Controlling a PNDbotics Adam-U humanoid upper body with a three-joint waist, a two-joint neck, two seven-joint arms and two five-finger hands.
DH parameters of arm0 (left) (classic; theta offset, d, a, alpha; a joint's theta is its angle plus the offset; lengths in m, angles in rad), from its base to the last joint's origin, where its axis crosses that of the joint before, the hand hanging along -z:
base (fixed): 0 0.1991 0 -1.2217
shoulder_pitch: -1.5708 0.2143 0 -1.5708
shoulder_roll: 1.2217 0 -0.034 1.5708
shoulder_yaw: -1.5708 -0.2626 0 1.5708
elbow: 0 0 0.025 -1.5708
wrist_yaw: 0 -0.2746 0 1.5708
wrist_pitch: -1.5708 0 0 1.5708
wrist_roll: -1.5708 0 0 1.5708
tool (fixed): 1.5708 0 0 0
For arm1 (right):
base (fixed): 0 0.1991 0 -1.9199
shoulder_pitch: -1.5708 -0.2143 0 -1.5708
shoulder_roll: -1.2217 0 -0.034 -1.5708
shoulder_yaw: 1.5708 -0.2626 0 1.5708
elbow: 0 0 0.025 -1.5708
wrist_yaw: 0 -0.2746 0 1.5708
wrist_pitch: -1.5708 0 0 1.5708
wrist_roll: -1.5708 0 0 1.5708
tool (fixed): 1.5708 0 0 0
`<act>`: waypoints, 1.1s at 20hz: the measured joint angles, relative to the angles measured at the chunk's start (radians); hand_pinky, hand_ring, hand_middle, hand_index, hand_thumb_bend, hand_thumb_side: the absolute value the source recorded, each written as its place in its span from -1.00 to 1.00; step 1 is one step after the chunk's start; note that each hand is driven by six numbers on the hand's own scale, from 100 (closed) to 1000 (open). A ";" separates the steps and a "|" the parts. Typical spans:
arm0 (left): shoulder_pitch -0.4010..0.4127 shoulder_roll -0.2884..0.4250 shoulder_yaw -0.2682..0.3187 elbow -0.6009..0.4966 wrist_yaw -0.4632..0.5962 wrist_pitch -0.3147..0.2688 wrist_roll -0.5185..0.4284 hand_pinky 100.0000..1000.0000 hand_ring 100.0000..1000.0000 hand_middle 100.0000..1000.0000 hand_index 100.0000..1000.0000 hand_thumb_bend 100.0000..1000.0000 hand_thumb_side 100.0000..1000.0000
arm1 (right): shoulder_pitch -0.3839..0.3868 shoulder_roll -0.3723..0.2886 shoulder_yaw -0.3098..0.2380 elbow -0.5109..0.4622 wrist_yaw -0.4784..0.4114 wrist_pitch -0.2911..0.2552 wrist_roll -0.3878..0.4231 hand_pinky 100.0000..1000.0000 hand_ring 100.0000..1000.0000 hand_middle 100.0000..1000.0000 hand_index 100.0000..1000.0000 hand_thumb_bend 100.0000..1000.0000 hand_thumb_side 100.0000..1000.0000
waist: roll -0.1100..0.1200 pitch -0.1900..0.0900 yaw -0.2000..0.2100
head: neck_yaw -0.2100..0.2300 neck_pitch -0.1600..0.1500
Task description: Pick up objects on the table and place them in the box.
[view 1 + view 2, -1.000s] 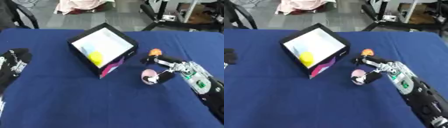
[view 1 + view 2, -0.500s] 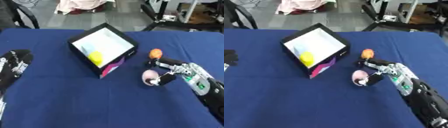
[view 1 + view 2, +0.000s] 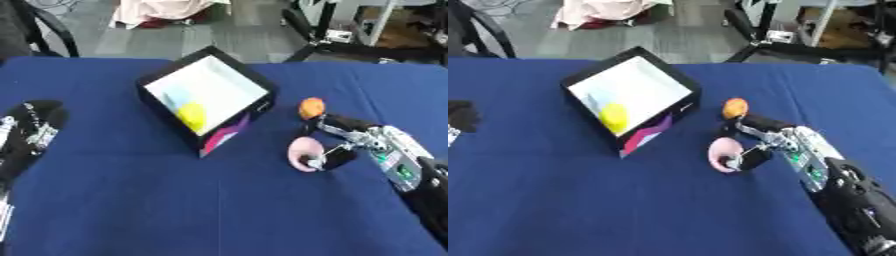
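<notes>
Right hand on the pink piece.
The robot's right hand [image 3: 350,145] curls round the pink rounded object [image 3: 304,152]; small orange ball [image 3: 311,107] just beyond, black white-lined box [image 3: 206,97] left, left hand [image 3: 31,130] open.

Right robot hand [image 3: 354,145] comes in from the lower right, forearm low and angled inward, fingers curled with the thumb opposite them. Left robot hand [image 3: 31,131] sits idle at the left edge, fingers relaxed

both head eyes look down at a slant, seemingly close, sharing the table [image 3: 105,200].
</notes>
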 measured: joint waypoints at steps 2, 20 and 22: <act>0.000 -0.004 0.000 0.000 0.000 0.000 0.000 0.30 0.27 0.16 0.43 0.02 0.31 | 0.000 0.000 -0.003 0.000 0.010 -0.001 -0.012 0.55 0.35 -0.20 -0.22 -0.64 -0.85 | 0.000 0.000 0.000 | 0.000 0.000; 0.000 -0.026 -0.001 0.000 0.004 0.002 -0.006 0.30 0.27 0.16 0.42 0.00 0.31 | -0.140 -0.011 -0.031 -0.073 -0.057 0.046 -0.137 0.48 0.18 -0.47 -0.45 -0.74 -1.00 | -0.001 0.000 0.021 | -0.002 0.000; 0.000 -0.033 -0.004 0.000 0.006 0.000 -0.010 0.30 0.27 0.15 0.42 0.00 0.31 | -0.195 -0.006 -0.035 -0.067 -0.055 0.052 -0.141 0.48 0.17 -0.47 -0.45 -0.75 -1.00 | -0.001 0.000 0.035 | -0.009 0.000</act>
